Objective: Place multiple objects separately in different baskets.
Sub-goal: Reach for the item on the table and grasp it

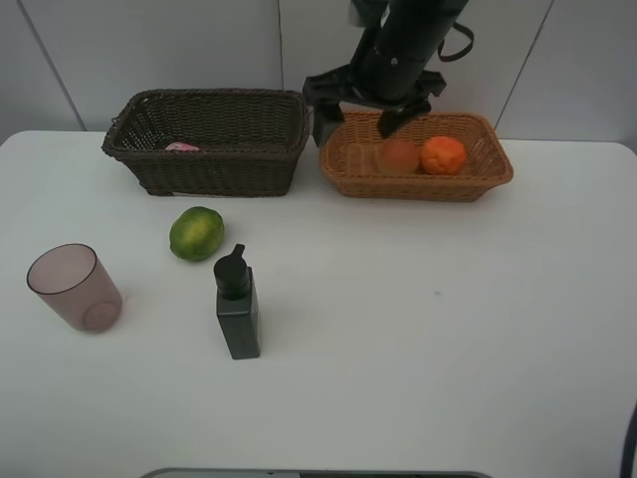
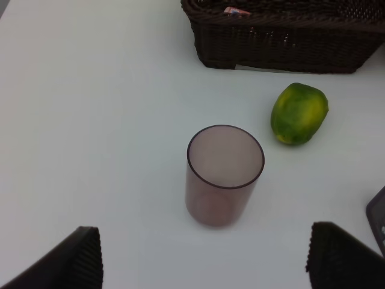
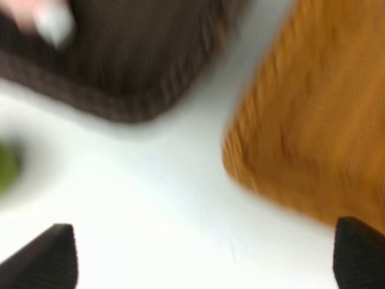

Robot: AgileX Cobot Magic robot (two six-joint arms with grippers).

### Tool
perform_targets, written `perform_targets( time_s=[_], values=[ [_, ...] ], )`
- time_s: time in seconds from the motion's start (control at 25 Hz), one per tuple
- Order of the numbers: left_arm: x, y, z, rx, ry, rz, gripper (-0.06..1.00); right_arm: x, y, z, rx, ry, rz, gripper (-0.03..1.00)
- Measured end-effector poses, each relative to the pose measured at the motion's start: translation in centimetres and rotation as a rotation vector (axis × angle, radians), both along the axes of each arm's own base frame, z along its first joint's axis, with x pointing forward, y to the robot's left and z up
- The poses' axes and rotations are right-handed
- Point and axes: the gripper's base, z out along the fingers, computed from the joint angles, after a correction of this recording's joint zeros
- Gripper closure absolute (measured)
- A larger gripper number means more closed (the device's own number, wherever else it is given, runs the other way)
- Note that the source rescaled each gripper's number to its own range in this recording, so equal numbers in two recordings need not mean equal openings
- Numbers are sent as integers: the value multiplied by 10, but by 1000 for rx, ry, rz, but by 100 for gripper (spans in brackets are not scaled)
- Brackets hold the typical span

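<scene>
The orange and the reddish peach lie in the light tan basket. In the dark brown basket a bit of the pink bottle shows. On the table are the green fruit, the black pump bottle and the mauve cup. My right gripper hangs open and empty over the gap between the two baskets. In the left wrist view my left gripper is open, with the upright cup just ahead of its fingers.
The right wrist view is motion-blurred; it shows the dark basket, the tan basket and white table between them. The green fruit lies between the cup and the dark basket. A wall stands behind the baskets.
</scene>
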Motion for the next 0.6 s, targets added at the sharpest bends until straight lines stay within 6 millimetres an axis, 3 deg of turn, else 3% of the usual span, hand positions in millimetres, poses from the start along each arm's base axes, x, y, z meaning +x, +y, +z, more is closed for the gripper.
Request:
perform_targets(
  time_s=[0.16,0.36,0.48,0.6],
  values=[
    [0,0,0,0,0,0,12,-26,-57,4,1,106,-92,12],
    [0,0,0,0,0,0,12,-67,-134,22,-2,97,-256,12],
    [0,0,0,0,0,0,12,-98,-169,40,9,38,-342,12],
    [0,0,0,0,0,0,12,-136,-186,61,19,-55,-381,12]
  ],
)
